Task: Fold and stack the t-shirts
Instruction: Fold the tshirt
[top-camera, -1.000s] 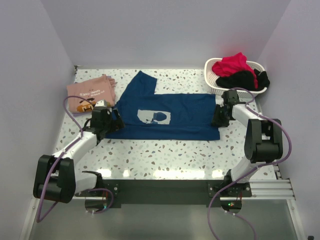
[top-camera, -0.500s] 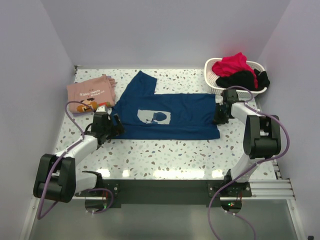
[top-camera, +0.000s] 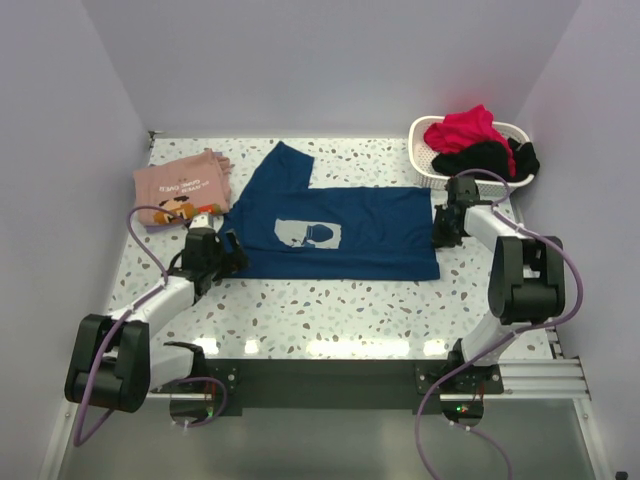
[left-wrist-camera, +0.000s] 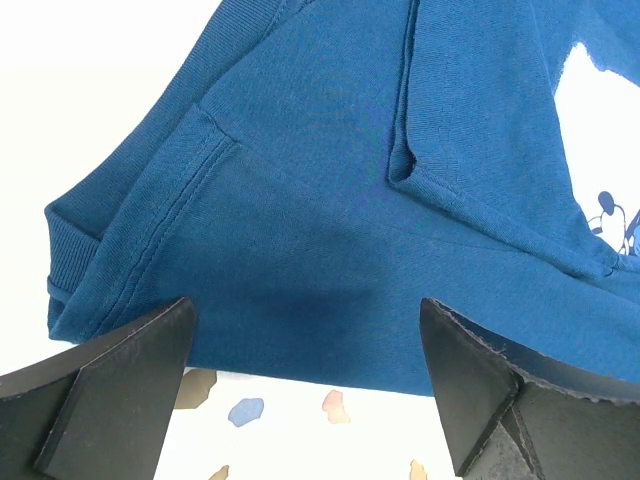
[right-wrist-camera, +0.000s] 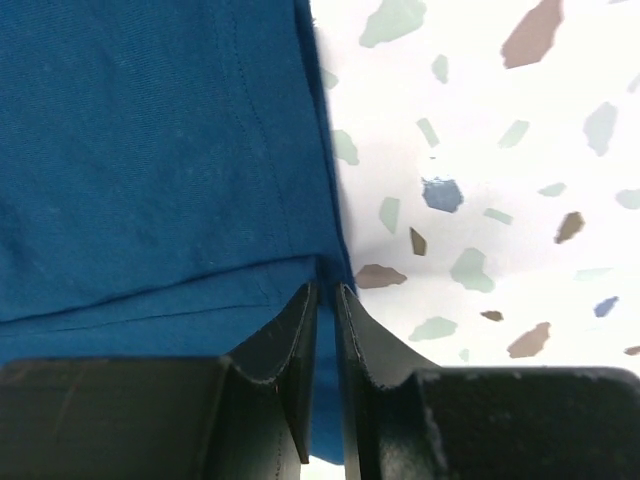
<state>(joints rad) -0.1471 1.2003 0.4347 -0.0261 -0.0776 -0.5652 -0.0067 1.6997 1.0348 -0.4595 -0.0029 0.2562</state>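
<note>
Right pincer (right-wrist-camera: 325, 305) nearly shut at hem corner of dark blue cloth t-shirt (top-camera: 350, 245), laid flat at centre. Your left pincer (left-wrist-camera: 305, 315) spread wide over sleeve edge, ready to grip. Salmon-pink folded t-shirt (top-camera: 180, 185) far-left, likely stack base.

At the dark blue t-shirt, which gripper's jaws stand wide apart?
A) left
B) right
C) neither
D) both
A: the left gripper has its fingers spread wide at the sleeve end of the dark blue t-shirt, while the right gripper is almost shut at the hem corner.
</note>
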